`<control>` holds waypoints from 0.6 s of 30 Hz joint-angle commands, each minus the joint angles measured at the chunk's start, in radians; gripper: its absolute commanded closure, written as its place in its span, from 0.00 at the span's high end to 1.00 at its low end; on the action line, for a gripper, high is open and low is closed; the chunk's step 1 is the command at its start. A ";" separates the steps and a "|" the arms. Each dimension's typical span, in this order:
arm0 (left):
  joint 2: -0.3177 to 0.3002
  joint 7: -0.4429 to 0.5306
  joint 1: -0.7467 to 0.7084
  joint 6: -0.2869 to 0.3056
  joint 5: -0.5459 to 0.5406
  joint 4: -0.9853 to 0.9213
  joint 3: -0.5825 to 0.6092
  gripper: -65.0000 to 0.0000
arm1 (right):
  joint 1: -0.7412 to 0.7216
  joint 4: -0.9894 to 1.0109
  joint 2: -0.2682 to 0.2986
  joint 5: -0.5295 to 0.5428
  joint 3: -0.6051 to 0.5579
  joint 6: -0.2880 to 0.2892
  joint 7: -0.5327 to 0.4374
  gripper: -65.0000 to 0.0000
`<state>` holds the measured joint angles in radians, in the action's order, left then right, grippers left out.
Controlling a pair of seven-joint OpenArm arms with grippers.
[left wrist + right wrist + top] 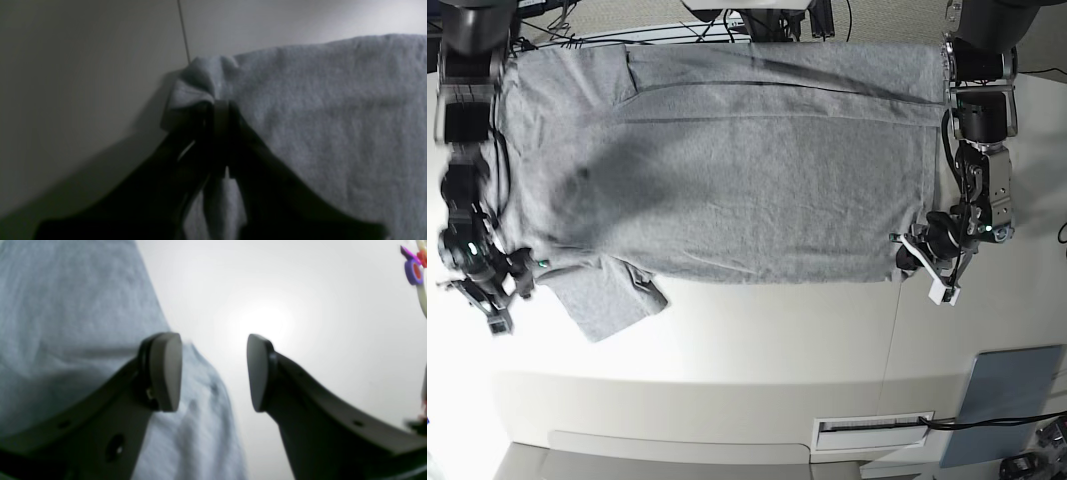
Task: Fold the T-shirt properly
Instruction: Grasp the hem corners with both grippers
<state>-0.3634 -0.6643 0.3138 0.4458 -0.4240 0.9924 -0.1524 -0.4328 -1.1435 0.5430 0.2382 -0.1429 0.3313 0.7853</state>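
Left claw (218,106) pinches the T-shirt (333,116) corner; right claw (214,371) gapes.

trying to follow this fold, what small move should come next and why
Probably the open right gripper should close on the edge of the heather-grey cotton T-shirt near the sleeve. The left gripper is already shut on a bunched corner of the hem, while the right fingers straddle the cloth's edge over the white table with nothing held. Lifting evenly likely needs both corners pinched.
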 commanded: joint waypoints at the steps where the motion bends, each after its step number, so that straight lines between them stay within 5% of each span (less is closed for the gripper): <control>1: -0.010 -0.009 0.018 0.000 0.005 0.010 -0.002 0.00 | -0.062 0.034 0.001 0.004 -0.020 -0.006 -0.010 0.47; 11: -0.011 -0.009 0.013 0.000 0.005 0.010 -0.002 0.00 | -0.311 0.470 -0.130 -0.050 -0.151 -0.029 -0.075 0.47; 18: -0.011 -0.009 0.013 0.000 0.013 0.010 -0.002 0.00 | -0.348 0.670 -0.152 -0.052 -0.151 -0.029 -0.140 0.47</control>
<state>-0.3634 -0.6613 0.3111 0.4458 -0.4202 0.9928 -0.1524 -0.7597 -0.4686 0.3817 0.1993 -0.2951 0.3103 0.6353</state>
